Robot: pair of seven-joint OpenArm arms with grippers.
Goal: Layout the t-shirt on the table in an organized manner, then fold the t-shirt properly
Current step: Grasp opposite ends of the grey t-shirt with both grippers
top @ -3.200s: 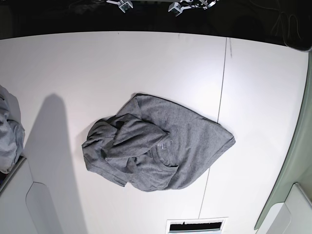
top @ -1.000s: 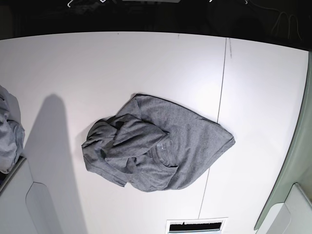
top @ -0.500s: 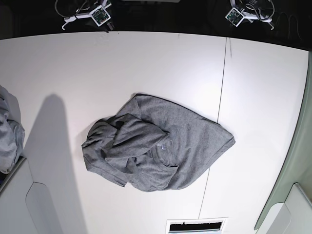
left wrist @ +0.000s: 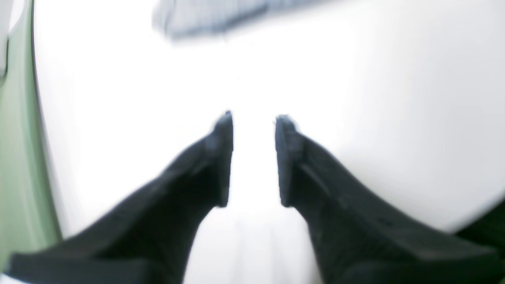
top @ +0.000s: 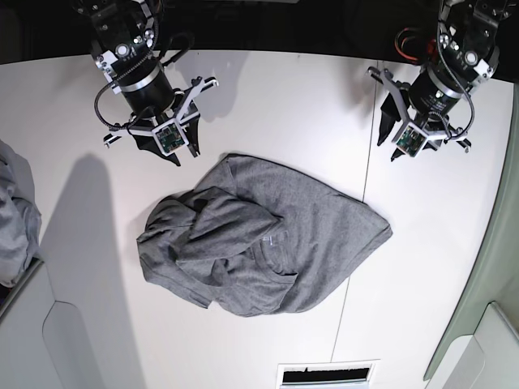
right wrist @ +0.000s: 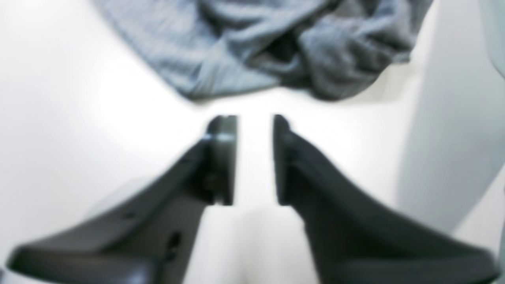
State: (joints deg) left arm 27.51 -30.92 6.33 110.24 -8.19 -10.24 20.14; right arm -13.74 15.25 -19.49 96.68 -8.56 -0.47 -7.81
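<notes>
On the white bench [top: 268,97] in front of me, the heather-grey t-shirt [top: 268,239] lies in a crumpled heap near the middle, bunched and folded over itself on one side, flatter on the other, with a small pale label showing at the neck. A thin dark seam in the bench runs under its flatter edge.

My right gripper [top: 162,150] hangs over the bench just beside the far edge of the shirt, not touching it. Through the right wrist camera I see its two dark jaws parted with bare bench between them, holding nothing, and the rumpled grey cloth lying just beyond the tips.

My left gripper [top: 388,144] hovers over bare bench by the seam, well apart from the shirt. Its wrist view is blurred, but the jaws stand apart with only white surface between them, and a grey strip of cloth shows far ahead.

At one edge of the base view sits a lighter bluish-grey cloth pile [top: 15,219]
</notes>
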